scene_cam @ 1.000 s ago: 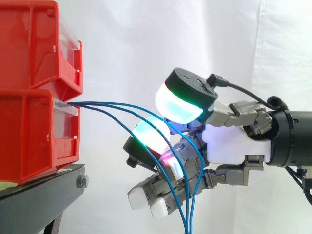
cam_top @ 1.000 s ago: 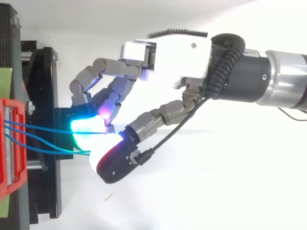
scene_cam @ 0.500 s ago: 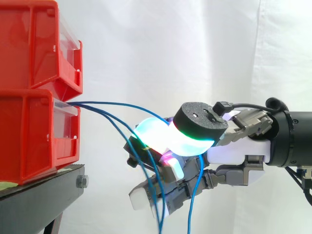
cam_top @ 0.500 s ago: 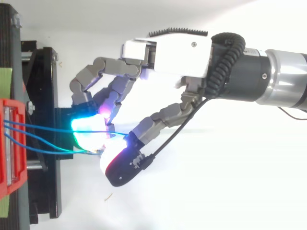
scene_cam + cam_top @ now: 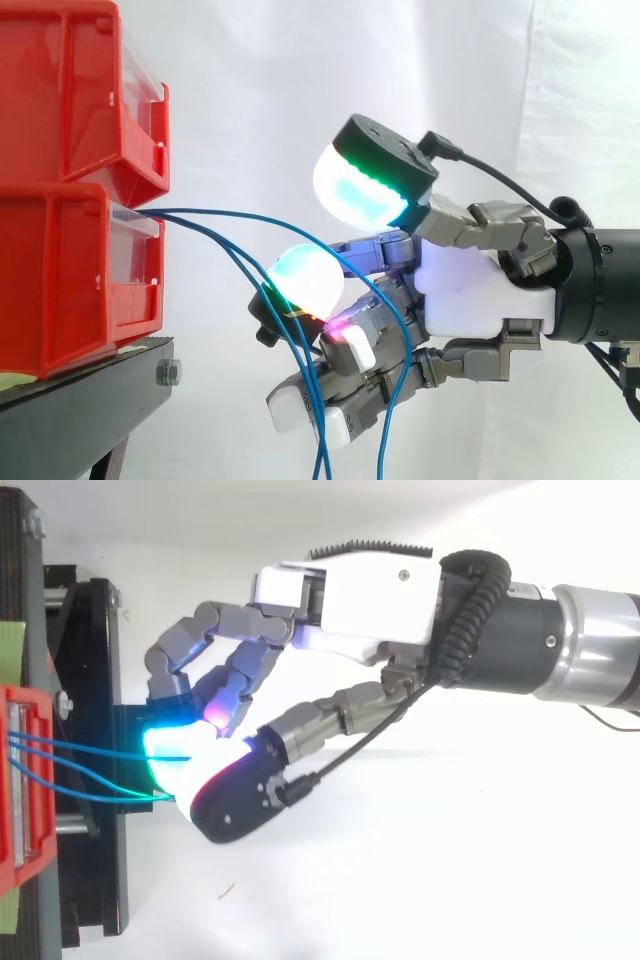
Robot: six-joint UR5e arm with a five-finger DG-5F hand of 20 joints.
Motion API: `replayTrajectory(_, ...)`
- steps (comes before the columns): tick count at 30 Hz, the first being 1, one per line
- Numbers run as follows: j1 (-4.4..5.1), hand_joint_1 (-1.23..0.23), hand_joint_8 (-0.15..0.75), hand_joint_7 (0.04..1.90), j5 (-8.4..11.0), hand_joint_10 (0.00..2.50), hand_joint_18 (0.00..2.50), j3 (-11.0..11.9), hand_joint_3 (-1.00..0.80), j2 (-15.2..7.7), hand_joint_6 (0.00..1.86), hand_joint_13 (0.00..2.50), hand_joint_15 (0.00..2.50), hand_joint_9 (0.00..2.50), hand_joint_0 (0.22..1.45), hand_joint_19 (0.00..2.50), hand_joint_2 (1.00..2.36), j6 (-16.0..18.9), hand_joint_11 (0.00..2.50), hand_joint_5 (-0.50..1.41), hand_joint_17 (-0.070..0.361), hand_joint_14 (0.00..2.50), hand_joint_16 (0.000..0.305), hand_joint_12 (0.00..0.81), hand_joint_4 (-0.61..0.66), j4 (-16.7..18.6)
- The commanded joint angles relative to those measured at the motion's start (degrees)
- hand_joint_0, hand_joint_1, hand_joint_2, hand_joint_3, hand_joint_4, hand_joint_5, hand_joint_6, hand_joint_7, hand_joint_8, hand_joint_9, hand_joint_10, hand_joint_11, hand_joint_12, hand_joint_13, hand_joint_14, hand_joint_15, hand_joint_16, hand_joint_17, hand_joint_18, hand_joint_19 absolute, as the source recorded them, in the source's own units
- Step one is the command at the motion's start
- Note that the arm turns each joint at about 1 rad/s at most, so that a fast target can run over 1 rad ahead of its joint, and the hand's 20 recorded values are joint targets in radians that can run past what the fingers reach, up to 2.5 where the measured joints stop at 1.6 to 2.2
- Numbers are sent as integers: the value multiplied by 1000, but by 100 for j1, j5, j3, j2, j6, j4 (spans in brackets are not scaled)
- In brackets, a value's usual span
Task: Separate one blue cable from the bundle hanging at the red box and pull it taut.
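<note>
- White curtain (image 5: 400, 70) backs the whole scene; before it two red bins are stacked, an upper bin (image 5: 70, 90) on a lower bin (image 5: 60, 270), both on a black stand (image 5: 90, 400).
- Each bin has a clear plastic front (image 5: 135, 222); a green strip (image 5: 10, 645) lies on the stand beside the bins.
- Three blue cables (image 5: 240, 214) leave the lower bin's front and sag toward the hand (image 5: 465, 295), none of them drawn straight.
- Fingers are curled with the cables threaded among them: two drop just under the cyan fingertip (image 5: 305, 278), and the third arcs over that finger and falls across the lower ones.
- Thumb pad (image 5: 355, 190), glowing green and cyan, stands raised above the fingers, apart from them and from every cable.
</note>
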Motion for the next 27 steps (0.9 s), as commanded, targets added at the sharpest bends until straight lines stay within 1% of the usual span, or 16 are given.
replayTrajectory(1, 3, -449, 367, 1086, 2, 19, 795, 0, -500, 2, 813, 760, 329, 1164, 580, 365, 1000, 5, 798, -121, 110, 11, 49, 402, 149, -15)
replayTrajectory(5, 12, -491, 365, 1118, 2, 20, 788, 0, -470, 2, 817, 758, 343, 1161, 602, 378, 1002, -12, 794, -123, 110, 12, 49, 403, 124, 12)
replayTrajectory(7, 3, -573, 382, 1167, 2, 18, 811, 0, -342, 2, 827, 767, 338, 1162, 587, 369, 1009, -12, 795, -128, 118, 11, 53, 423, 134, 3)
replayTrajectory(8, 3, -599, 389, 1170, 2, 18, 832, 0, -316, 2, 831, 774, 332, 1170, 585, 346, 1009, -12, 786, -127, 124, 12, 55, 436, 144, -6)
replayTrajectory(9, 12, -649, 408, 1149, 2, 15, 869, 0, -248, -7, 855, 788, 331, 1171, 575, 325, 1008, -12, 783, -134, 135, 10, 60, 456, 156, -15)
replayTrajectory(10, 3, -660, 413, 1161, 2, 13, 875, 0, -226, 2, 858, 789, 338, 1168, 572, 318, 1008, -12, 787, -135, 136, 10, 60, 460, 155, -23)
replayTrajectory(11, 3, -703, 423, 1151, 2, 14, 898, 0, -181, 2, 874, 799, 332, 1159, 565, 307, 1008, -12, 792, -139, 142, 10, 63, 473, 157, -23)
replayTrajectory(13, 3, -742, 414, 1157, 2, 15, 895, 0, -130, -7, 888, 789, 326, 1146, 573, 307, 1007, -12, 808, -144, 142, 9, 63, 468, 146, -6)
replayTrajectory(17, 3, -779, 406, 1191, 2, 15, 876, 0, -104, 2, 893, 781, 334, 1127, 589, 309, 1009, -12, 806, -148, 138, 10, 61, 463, 100, 3)
replayTrajectory(20, 12, -805, 392, 1162, 2, 16, 844, 0, -130, 2, 907, 753, 330, 1102, 606, 320, 1011, -12, 818, -157, 130, 11, 58, 443, 70, 3)
replayTrajectory(22, 12, -820, 386, 1187, 2, 16, 835, 0, -135, -7, 908, 748, 330, 1091, 612, 325, 1012, -12, 815, -160, 127, 11, 57, 440, 46, 3)
replayTrajectory(25, 12, -835, 369, 1263, 2, 16, 804, 0, -189, 2, 910, 729, 334, 1074, 646, 336, 1013, -12, 836, -167, 119, 11, 53, 422, 2, -6)
replayTrajectory(27, 12, -824, 360, 1250, 20, 18, 792, 0, -216, -7, 918, 723, 333, 1072, 661, 337, 1013, 5, 875, -172, 116, 11, 51, 415, -12, -15)
